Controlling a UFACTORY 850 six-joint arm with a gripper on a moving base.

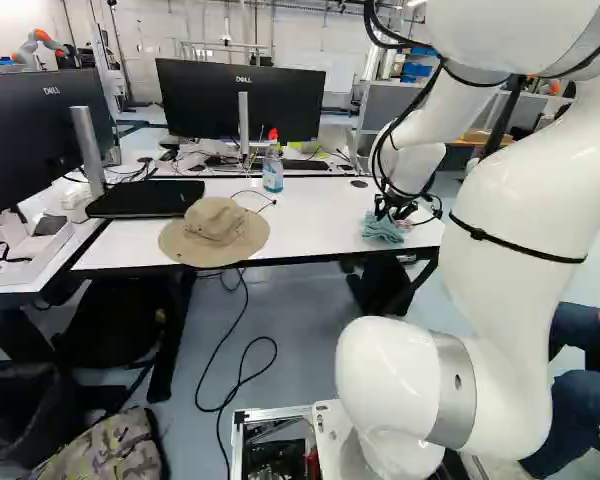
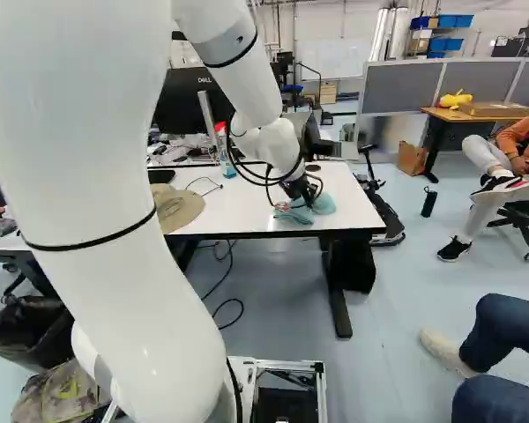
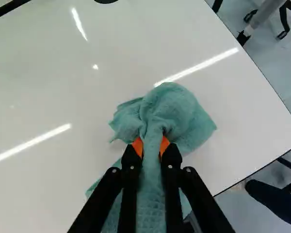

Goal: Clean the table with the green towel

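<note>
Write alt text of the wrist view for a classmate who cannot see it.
The end effector grips a crumpled green towel between its orange pads, on a glossy white table, near the table's edge. Streaks of reflected light cross the tabletop.

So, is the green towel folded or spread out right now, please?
Neither: the green towel is bunched up, its middle pinched in the gripper, creased cloth bulging ahead of it.

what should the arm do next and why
Probably drag the towel sideways across the white table: the gripper has it pinched between both orange pads, and it already lies against the top near a corner.
</note>
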